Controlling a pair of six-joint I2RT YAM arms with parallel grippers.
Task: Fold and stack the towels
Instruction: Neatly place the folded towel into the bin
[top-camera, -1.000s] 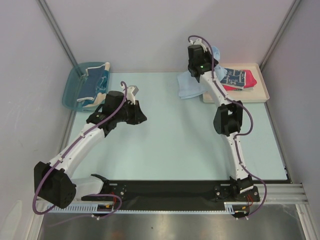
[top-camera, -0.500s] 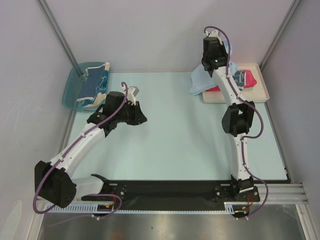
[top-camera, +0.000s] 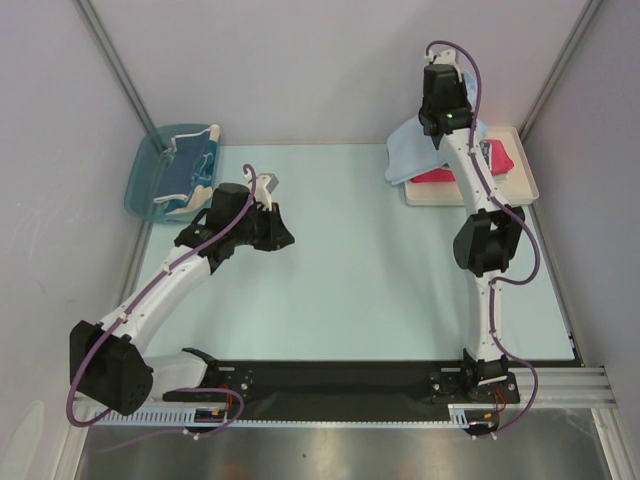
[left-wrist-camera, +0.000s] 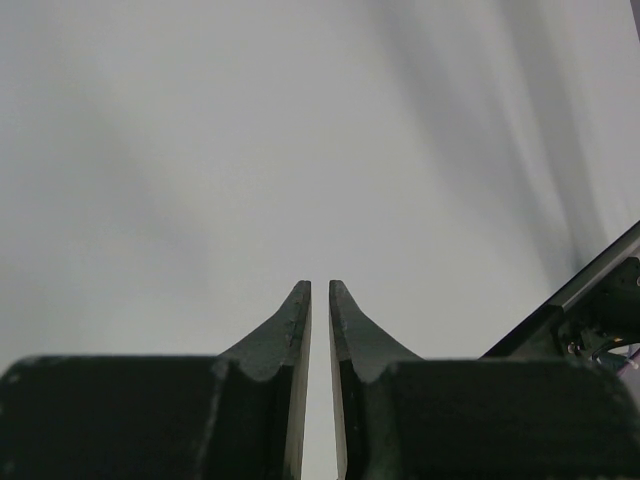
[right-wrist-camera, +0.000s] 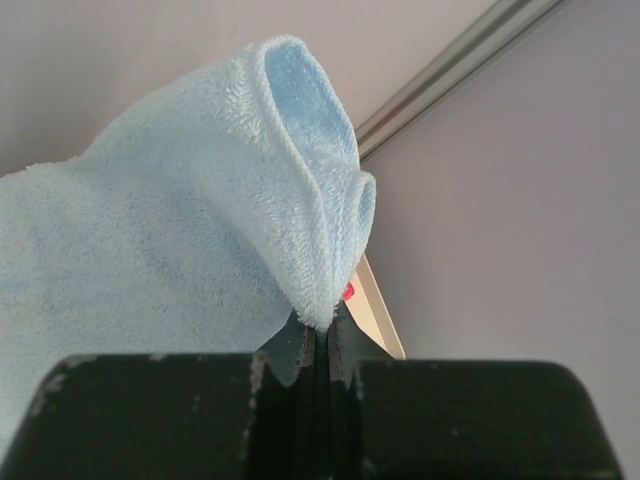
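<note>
My right gripper (top-camera: 443, 118) is shut on the light-blue terry towel (top-camera: 408, 150) and holds it hanging over the left part of the cream tray (top-camera: 521, 187) at the back right. In the right wrist view the jaws (right-wrist-camera: 322, 325) pinch a folded edge of this towel (right-wrist-camera: 190, 210). A red towel (top-camera: 440, 176) lies on the tray under it, and the navy patterned towel is mostly hidden. Dark-blue and beige towels (top-camera: 188, 170) lie in the blue plastic bin (top-camera: 146, 186) at the back left. My left gripper (top-camera: 286, 238) is shut and empty (left-wrist-camera: 320, 290), raised over the table's left middle.
The tray's rim (right-wrist-camera: 381, 322) and a sliver of red (right-wrist-camera: 348, 291) show just past my right fingers. A metal frame post (top-camera: 560, 70) and the side wall stand close behind the tray. The light-green table mat (top-camera: 350, 280) lies between the arms.
My right gripper has carried the light-blue towel up, back and to the right, from the table edge beside the tray to over the tray, hiding most of the navy towel. The left arm has not moved.
</note>
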